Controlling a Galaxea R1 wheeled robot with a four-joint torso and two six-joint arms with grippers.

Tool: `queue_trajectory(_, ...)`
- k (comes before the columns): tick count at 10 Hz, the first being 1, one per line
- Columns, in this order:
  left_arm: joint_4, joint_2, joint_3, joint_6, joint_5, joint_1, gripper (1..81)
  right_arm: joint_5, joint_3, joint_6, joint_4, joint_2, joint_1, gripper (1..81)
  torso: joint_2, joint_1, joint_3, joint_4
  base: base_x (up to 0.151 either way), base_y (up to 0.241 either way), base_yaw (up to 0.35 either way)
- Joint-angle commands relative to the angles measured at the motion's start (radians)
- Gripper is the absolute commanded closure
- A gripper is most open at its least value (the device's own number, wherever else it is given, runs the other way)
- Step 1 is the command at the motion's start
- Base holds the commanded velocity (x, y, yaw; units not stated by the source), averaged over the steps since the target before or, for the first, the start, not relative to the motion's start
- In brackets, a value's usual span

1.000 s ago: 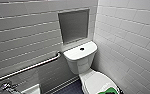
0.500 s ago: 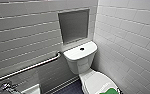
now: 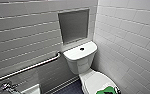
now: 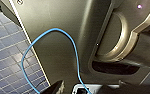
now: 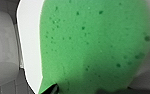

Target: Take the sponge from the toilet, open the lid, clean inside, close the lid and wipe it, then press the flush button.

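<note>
Sponge [image 3: 107, 90] against white lid [image 3: 94, 80] of toilet [image 3: 81, 61]

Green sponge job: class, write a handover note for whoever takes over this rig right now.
Left claw: open or shut cannot be told; it hangs beside the robot's body, over blue floor tiles.
Right claw: holding the small bright green soft sponge.
The sponge sits over the white oval plastic lid, which is down on the white ceramic toilet.
Done: pick-up.
Left: opening, cleaning inside, closing, wiping, dark round flush button.
</note>
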Motion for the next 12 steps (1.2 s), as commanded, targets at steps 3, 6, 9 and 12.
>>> queue_trajectory(3,-0.012,-0.014,0.007,0.0,0.084,0.03,1.0,0.134,0.008,-0.012,-0.15,0.059,-0.016,1.0,0.0,0.0,0.0,0.0,0.0,0.0,0.0)
queue_trajectory(6,-0.01,-0.014,0.009,-0.001,0.086,0.031,1.0,0.137,-0.007,-0.011,-0.156,0.067,-0.037,1.0,0.0,0.0,0.0,0.0,0.0,0.0,0.0)
queue_trajectory(9,-0.009,-0.009,0.009,0.0,0.084,0.031,1.0,0.169,0.092,-0.012,-0.158,-0.004,-0.036,81.1,0.0,0.0,0.0,0.0,0.0,0.0,0.0)
queue_trajectory(12,-0.004,-0.008,0.012,0.002,0.082,0.031,1.0,0.226,0.376,-0.011,-0.192,-0.192,-0.02,81.1,0.0,0.0,0.0,0.0,0.0,0.0,0.0)
